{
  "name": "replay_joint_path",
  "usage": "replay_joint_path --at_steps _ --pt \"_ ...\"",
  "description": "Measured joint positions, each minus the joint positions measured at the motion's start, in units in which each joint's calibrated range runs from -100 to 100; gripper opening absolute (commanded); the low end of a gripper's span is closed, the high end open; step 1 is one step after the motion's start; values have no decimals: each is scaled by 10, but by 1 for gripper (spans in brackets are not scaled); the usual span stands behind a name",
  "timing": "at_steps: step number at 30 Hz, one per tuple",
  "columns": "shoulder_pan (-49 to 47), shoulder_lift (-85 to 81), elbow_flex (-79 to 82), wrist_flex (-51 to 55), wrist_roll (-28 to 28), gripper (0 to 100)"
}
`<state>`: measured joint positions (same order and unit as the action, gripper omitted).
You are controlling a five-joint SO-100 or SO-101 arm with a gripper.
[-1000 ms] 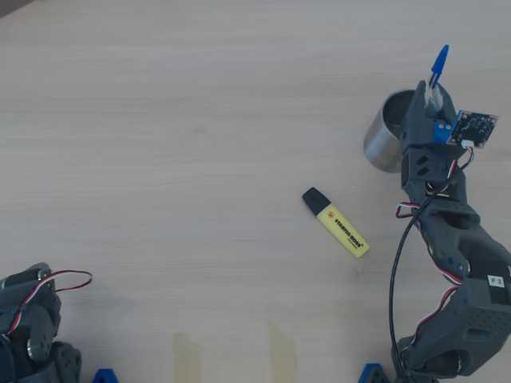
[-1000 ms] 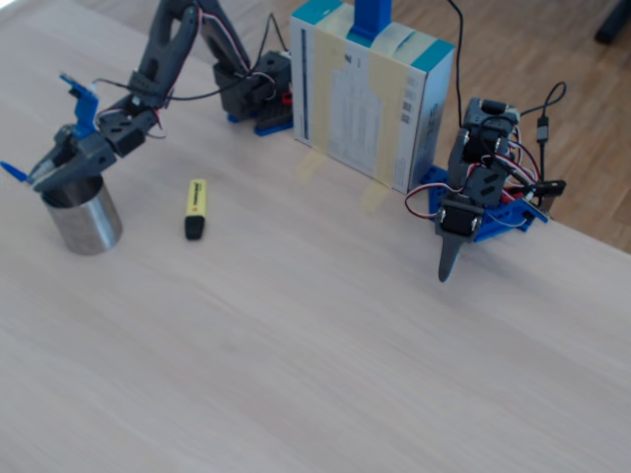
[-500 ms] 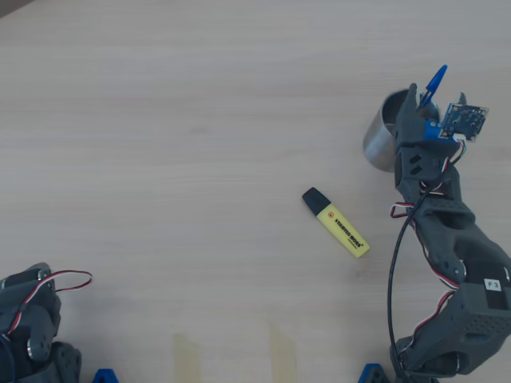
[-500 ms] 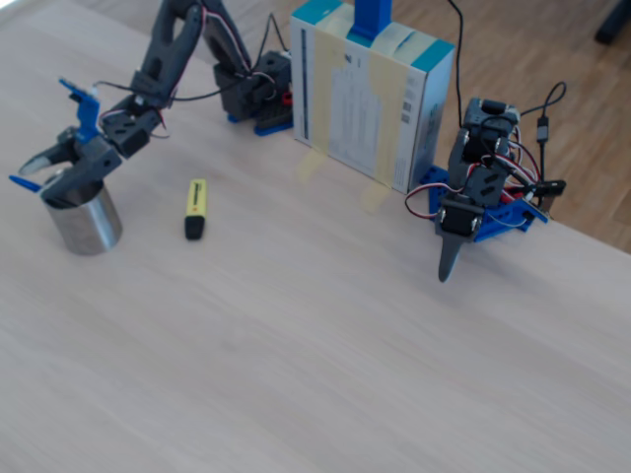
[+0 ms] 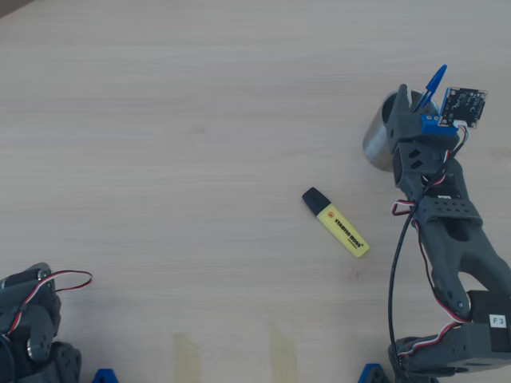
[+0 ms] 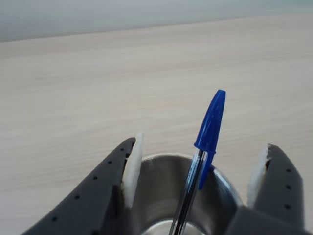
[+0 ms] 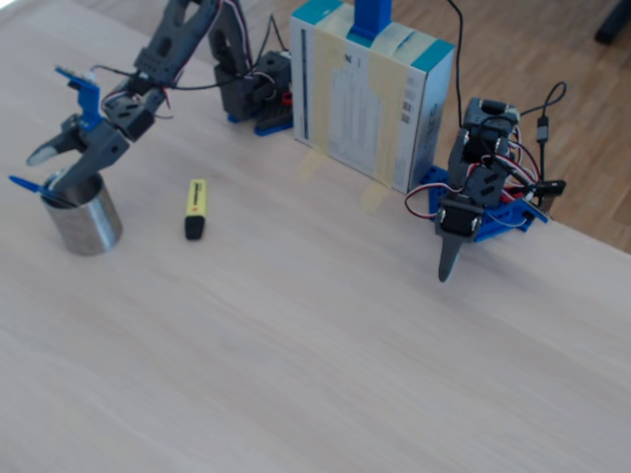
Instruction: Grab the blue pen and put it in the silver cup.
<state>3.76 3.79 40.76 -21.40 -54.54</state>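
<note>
Released, the blue pen [image 6: 205, 161] now leans in the silver cup [image 5: 382, 137]; the wide-open hand [image 6: 195, 171] could snag it withdrawing.

You see: blue pen [image 6: 209, 128], clear barrel; silver cup [image 5: 377, 142], shiny; yellow highlighter [image 5: 342, 227], black cap; pale woodgrain table [image 5: 176, 159].
</note>
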Motion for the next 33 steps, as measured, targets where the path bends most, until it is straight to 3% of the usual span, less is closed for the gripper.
replay_joint_path --at_steps 8,23,33 --pt "-13 -23 1 8 0 35" --pt "-27 -188 28 207 -11 34" --pt "-22 -318 142 214 -26 34"
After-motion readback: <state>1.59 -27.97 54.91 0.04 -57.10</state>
